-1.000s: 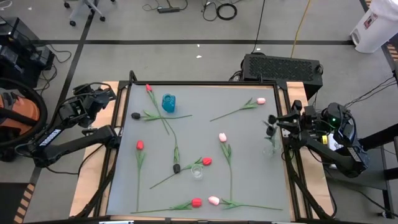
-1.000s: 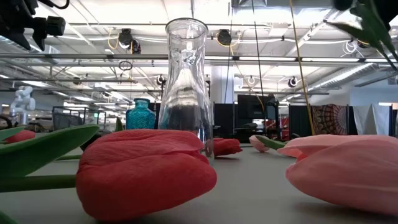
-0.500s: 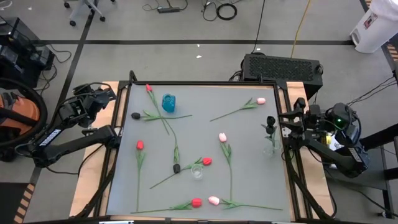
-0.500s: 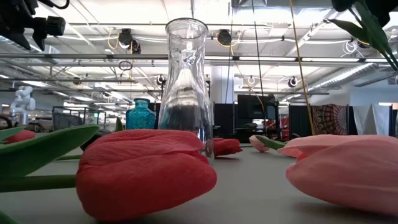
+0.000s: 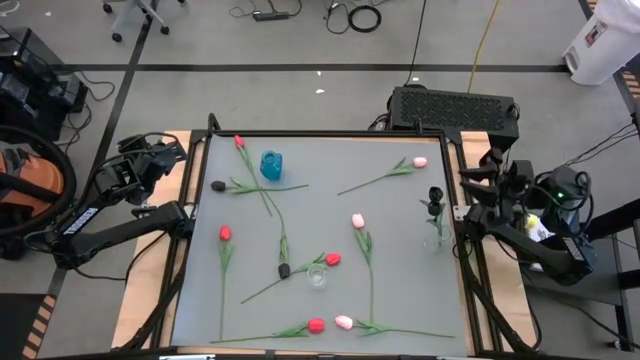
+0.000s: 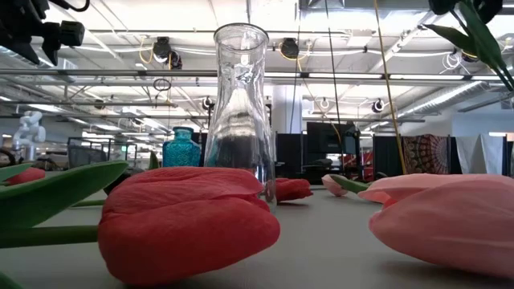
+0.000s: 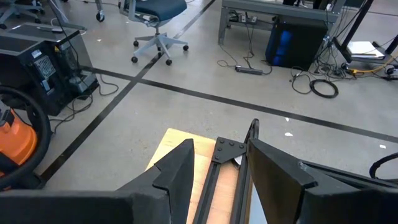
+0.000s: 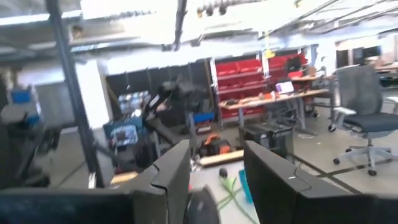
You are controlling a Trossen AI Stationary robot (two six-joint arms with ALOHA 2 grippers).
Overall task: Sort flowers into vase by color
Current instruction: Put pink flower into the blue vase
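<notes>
Here the tabletop (image 5: 400, 300) carries tulips (image 5: 360, 232) scattered around its centre, beside a clear vase (image 5: 317, 276) and a teal vase (image 5: 271, 164). The left arm waits off the 9 o'clock edge, its fingers (image 7: 174, 180) parted, holding nothing. The right arm's fingers (image 8: 171, 171), off the 3 o'clock edge, stand apart and empty, beside a vased black tulip (image 5: 435, 196).

Low view crops pink tulip (image 6: 450, 221) at right edge; background fairly sharp.

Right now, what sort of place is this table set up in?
Likely a robotics lab or workshop: bare concrete floor with loose cables, rolling office chairs, and shelves of red parts bins behind workbenches.
</notes>
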